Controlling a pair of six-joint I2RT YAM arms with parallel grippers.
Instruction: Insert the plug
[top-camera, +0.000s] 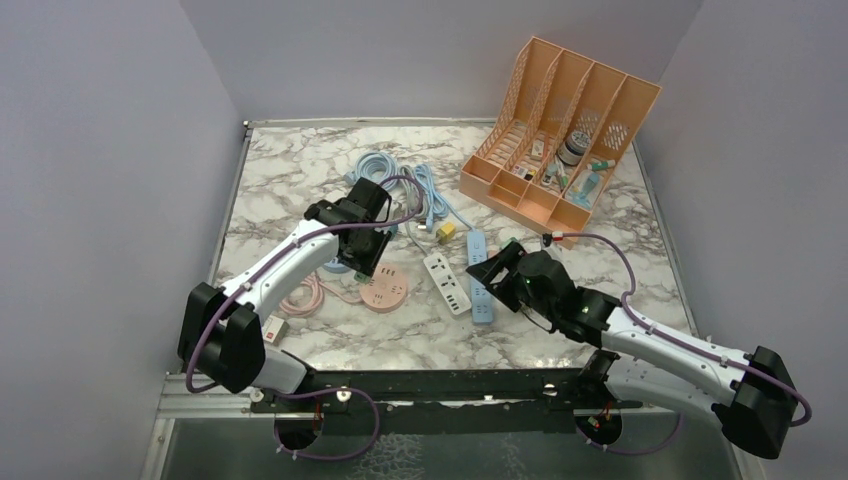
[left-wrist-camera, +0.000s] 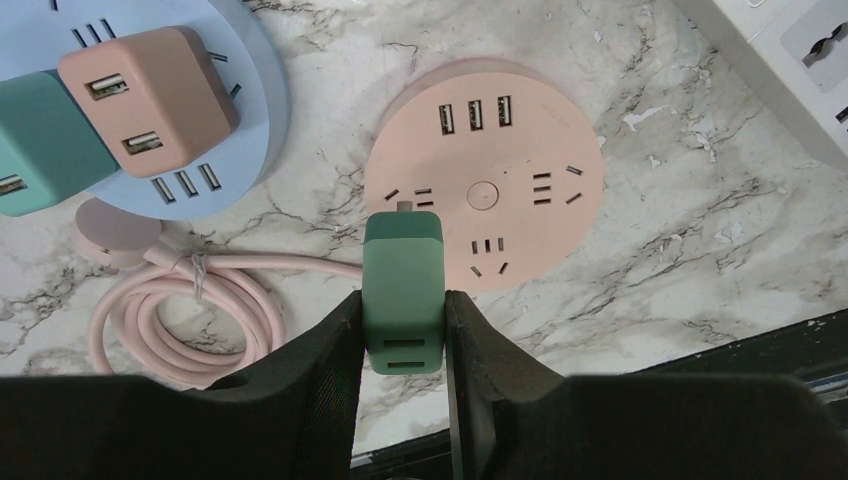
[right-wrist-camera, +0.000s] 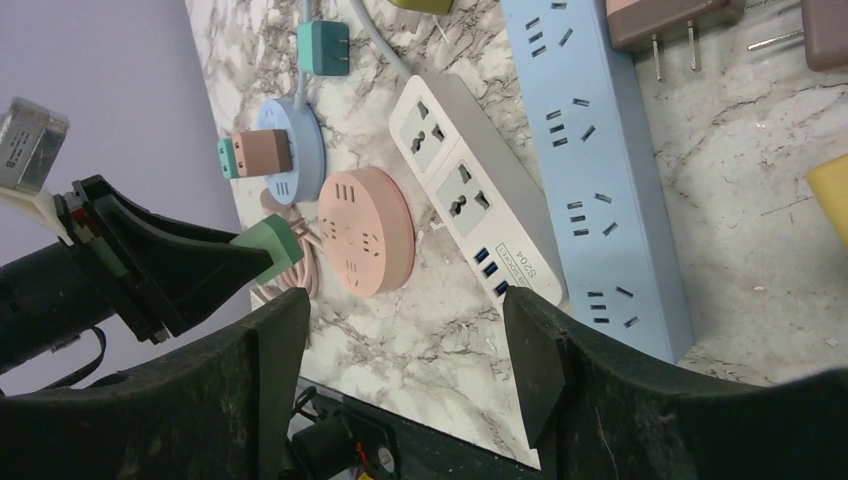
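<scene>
My left gripper (left-wrist-camera: 404, 312) is shut on a green plug adapter (left-wrist-camera: 401, 270), its prongs pointing forward over the near-left rim of the round pink power strip (left-wrist-camera: 488, 186). In the top view the left gripper (top-camera: 361, 256) hovers just above and left of the pink strip (top-camera: 384, 291). The right wrist view shows the green adapter (right-wrist-camera: 267, 243) held just left of the pink strip (right-wrist-camera: 366, 230) and above it. My right gripper (right-wrist-camera: 405, 340) is open and empty. In the top view it (top-camera: 489, 273) is over the long blue strip (top-camera: 480, 277).
A round blue strip (left-wrist-camera: 215, 120) carries a pink adapter (left-wrist-camera: 150, 95) and a teal one (left-wrist-camera: 35, 140). A pink cable coil (left-wrist-camera: 185, 305) lies by it. A white strip (top-camera: 446, 282), blue cables (top-camera: 400, 180), a yellow plug (top-camera: 446, 231) and an orange organizer (top-camera: 560, 130) stand further back.
</scene>
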